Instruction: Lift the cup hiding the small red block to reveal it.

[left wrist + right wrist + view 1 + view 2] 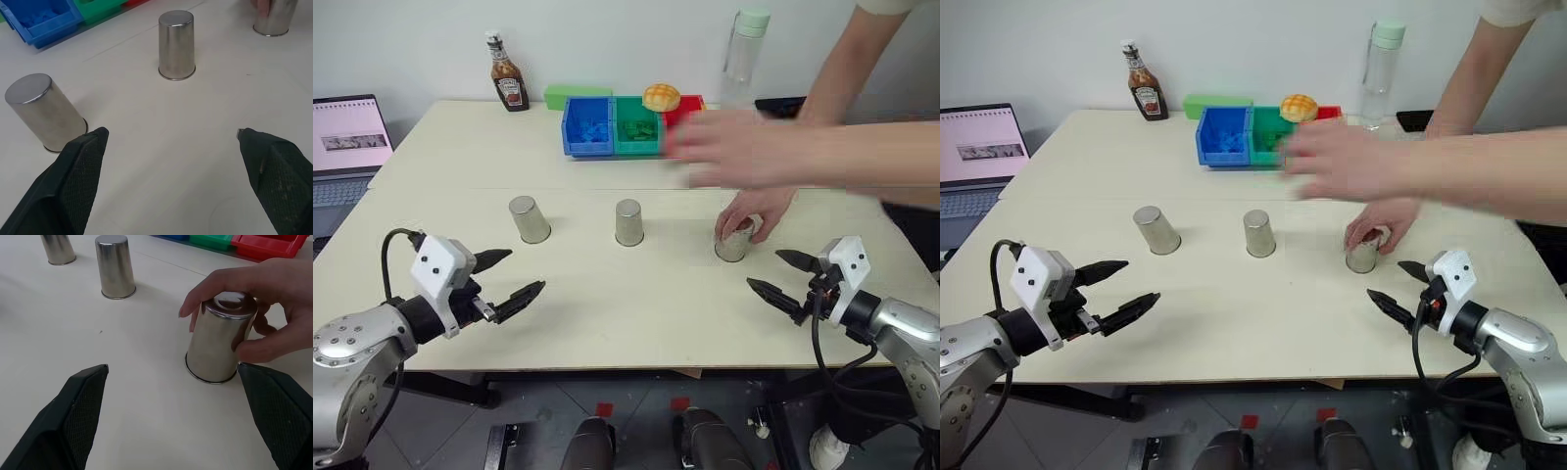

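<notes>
Cream tabletop carrying three upturned silver steel tumblers: left cup, middle cup, right cup gripped by a person's hand.

Left gripper: spread wide, empty.

Right gripper: spread, empty, near the right cup. Red block hidden, possibly beneath it. Light, rigid, slick; best pinched mid-wall.

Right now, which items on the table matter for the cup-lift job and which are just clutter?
Job: three upturned steel cups, left, middle, right with a person's hand on it. Red block unseen.

Clutter: ketchup bottle, blue bin, green bin, red bin, bun, water bottle, laptop.
</notes>
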You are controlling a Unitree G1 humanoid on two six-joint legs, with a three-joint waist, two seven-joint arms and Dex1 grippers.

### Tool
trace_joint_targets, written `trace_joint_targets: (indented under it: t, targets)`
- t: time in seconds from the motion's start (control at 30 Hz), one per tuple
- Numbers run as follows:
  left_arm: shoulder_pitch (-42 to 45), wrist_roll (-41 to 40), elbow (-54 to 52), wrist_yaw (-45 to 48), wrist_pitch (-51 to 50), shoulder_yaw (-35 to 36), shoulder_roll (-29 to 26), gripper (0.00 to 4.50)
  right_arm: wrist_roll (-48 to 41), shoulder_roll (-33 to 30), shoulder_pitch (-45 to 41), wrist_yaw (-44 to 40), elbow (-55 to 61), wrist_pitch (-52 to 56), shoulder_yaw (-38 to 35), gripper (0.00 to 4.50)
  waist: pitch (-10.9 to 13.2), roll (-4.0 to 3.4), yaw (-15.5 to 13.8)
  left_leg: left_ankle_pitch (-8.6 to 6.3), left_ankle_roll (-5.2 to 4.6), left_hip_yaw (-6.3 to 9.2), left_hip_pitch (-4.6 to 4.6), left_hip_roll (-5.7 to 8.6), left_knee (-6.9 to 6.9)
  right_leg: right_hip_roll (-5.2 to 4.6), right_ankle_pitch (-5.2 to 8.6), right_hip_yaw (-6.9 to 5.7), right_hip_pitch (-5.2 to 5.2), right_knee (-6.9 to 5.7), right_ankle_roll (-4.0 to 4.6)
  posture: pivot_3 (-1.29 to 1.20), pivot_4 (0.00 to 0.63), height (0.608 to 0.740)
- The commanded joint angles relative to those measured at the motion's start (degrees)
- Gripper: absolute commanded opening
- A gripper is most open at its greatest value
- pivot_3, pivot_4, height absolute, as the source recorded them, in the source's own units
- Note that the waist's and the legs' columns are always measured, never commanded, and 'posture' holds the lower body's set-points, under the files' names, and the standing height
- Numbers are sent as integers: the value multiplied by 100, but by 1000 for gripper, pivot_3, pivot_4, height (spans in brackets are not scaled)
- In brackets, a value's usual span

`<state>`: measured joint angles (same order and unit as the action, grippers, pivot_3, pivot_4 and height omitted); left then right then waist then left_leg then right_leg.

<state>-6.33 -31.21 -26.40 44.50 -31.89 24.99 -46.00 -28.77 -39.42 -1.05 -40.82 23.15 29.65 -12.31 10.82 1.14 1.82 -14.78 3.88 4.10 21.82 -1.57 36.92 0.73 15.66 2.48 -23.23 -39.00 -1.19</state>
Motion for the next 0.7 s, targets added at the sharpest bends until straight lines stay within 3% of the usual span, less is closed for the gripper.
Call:
trace_joint_targets:
  t: [0.03, 0.7]
  targets:
    - [-20, 56, -69, 47, 192, 25, -8, 4500, 3, 27, 27, -64, 51, -197, -77, 4479, 0, 0, 0, 0, 0, 0, 0, 0, 0, 0, 0, 0, 0, 0, 0, 0, 150, 740]
    - [99, -18, 46, -36, 222, 11, 120, 4500, 34, 177, -46, -184, -46, -406, 104, 4479, 0, 0, 0, 0, 0, 0, -1, 0, 0, 0, -1, 0, 0, -1, 0, 0, 150, 740]
